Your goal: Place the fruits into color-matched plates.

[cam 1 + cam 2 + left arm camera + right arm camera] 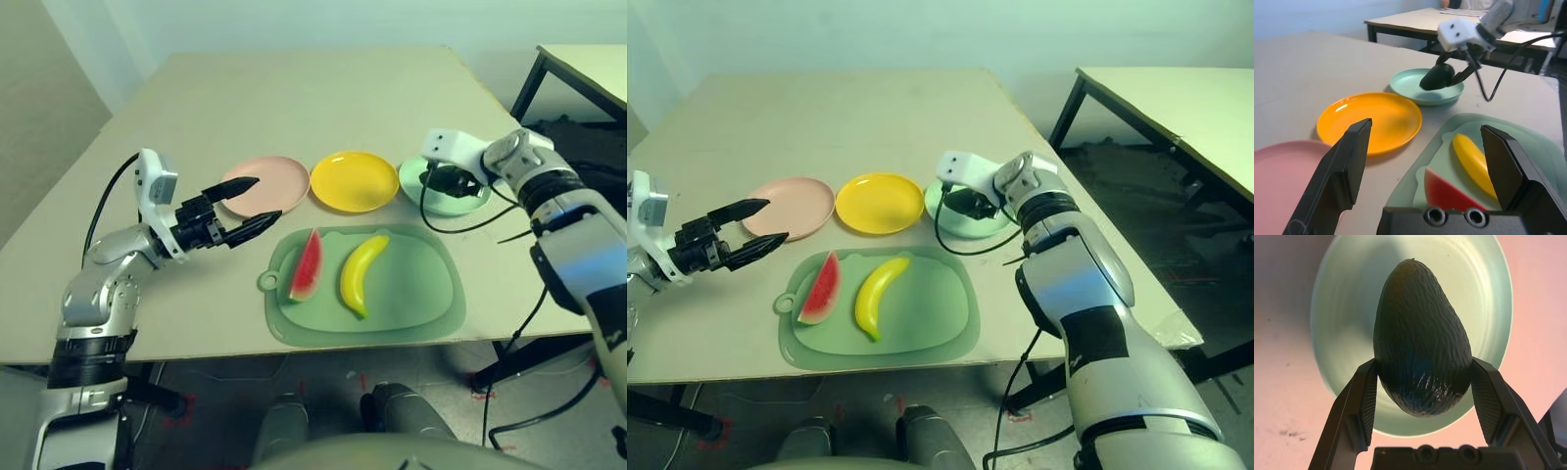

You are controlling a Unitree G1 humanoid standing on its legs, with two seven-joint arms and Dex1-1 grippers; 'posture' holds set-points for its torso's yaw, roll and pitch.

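The right gripper is clamping the avocado above the mint green plate, at 2 o'clock on the desk. The left gripper is hovering with fingers spread beside the pink plate. The watermelon wedge and banana are lying on the green mat at 6 o'clock; the yellow plate is sitting at 12.

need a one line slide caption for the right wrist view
Right gripper holds the dark green avocado between both fingers above the mint green plate.
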